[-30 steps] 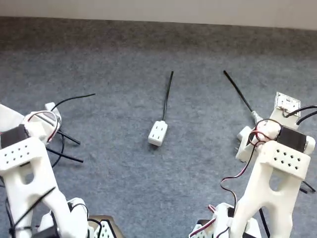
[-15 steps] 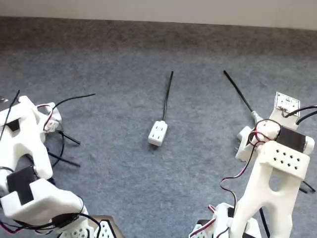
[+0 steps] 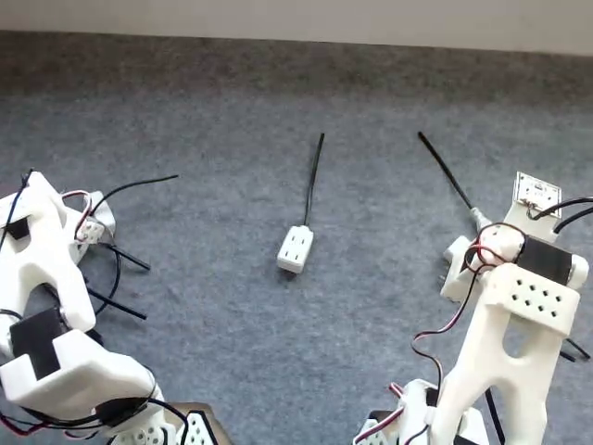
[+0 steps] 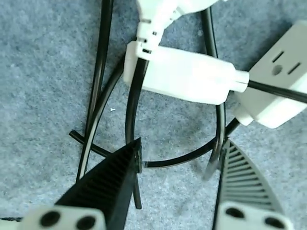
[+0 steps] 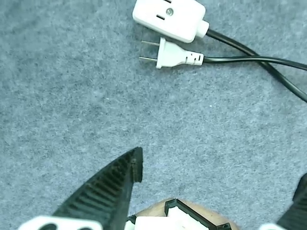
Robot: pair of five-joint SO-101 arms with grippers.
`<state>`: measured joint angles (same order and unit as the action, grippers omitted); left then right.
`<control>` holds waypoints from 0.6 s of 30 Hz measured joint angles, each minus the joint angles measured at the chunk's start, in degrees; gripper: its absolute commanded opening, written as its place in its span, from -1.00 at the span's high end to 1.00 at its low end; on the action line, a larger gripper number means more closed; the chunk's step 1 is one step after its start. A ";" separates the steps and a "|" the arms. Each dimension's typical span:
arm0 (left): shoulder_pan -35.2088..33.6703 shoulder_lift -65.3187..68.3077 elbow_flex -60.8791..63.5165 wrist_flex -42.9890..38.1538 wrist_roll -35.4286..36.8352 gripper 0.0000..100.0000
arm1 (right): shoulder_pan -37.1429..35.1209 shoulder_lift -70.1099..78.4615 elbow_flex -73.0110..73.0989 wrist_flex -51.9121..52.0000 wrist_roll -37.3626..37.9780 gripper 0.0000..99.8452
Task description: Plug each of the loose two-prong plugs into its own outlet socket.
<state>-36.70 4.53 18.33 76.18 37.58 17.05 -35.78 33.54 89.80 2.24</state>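
the left arm (image 3: 46,269) has swung down over its cords (image 4: 100,52), left tool (image 4: 180,148) open above a white plug (image 4: 184,74), seemingly ready to grasp; the right tool (image 5: 218,167) waits open.

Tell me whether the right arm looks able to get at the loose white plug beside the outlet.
Probably yes: the white plug lies flat on bare carpet ahead of the open right end effector, with nothing between them.

Bench (image 5: 72,96): grey cloth covering, matt, napped. Plug (image 5: 180,58) ahead of right pincer (image 5: 219,170): smooth white plastic, bare metal prongs. Cord (image 5: 249,59) beside it: black, faintly glossy sheath.
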 measured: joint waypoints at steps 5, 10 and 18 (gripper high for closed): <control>-4.31 0.00 -4.84 1.32 0.09 0.47 | 0.00 0.00 0.00 0.00 0.00 0.09; -6.51 0.00 -8.70 3.96 0.09 0.47 | 0.00 0.00 0.00 0.00 0.00 0.09; -9.05 0.00 -8.00 -2.37 0.09 0.47 | 0.00 0.00 0.00 0.00 0.00 0.09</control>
<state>-45.76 4.53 10.33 73.80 37.67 17.05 -35.78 33.54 89.80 2.24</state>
